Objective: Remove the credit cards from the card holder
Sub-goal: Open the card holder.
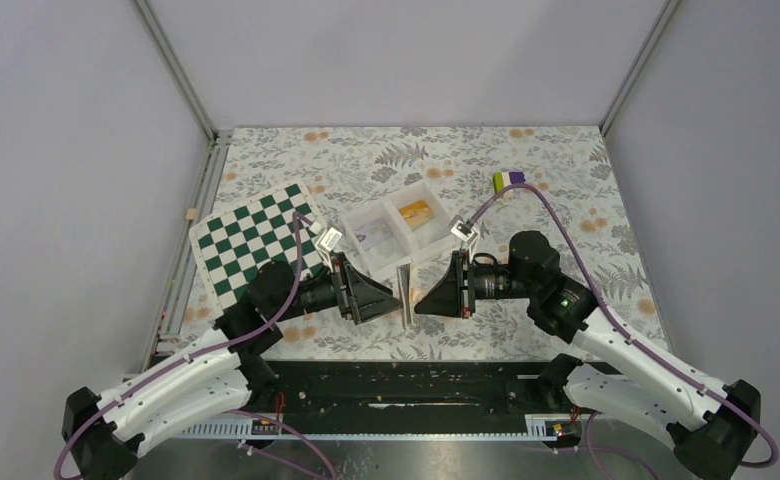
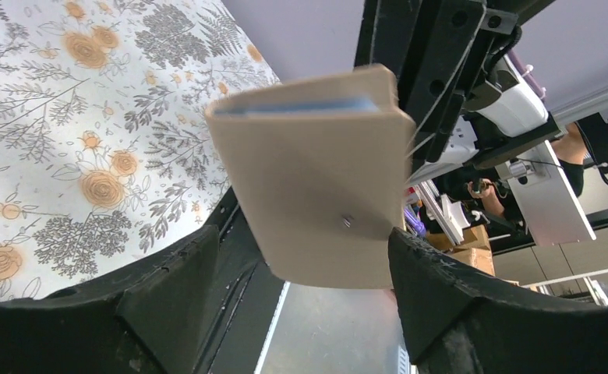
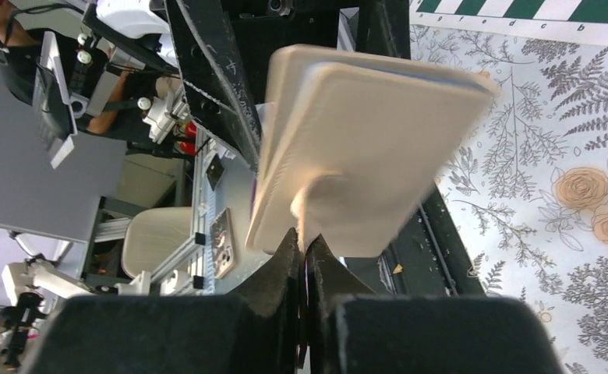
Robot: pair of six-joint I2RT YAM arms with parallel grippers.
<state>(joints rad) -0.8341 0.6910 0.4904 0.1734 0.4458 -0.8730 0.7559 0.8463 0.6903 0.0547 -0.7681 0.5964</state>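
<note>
The card holder (image 1: 403, 292) stands on edge in the air between my two grippers, folded shut with its tan outer side showing. My right gripper (image 3: 304, 243) is shut on a small tan flap at the middle of the holder's face. My left gripper (image 2: 305, 257) is wide open, with the holder (image 2: 324, 195) between its fingers; the right finger (image 2: 441, 288) is close to the holder's corner. A pale blue strip (image 2: 293, 106) shows between the panels at the top edge. No credit card shows clearly in the holder. A pale flat piece (image 1: 374, 238) lies in the tray's left compartment.
A white two-compartment tray (image 1: 394, 208) sits just behind the grippers, with an orange thing (image 1: 416, 213) in its right half. A green-and-white chequered board (image 1: 256, 240) lies at the left. A green-and-purple block (image 1: 509, 180) sits at the back right. The black base rail (image 1: 406, 385) runs along the near edge.
</note>
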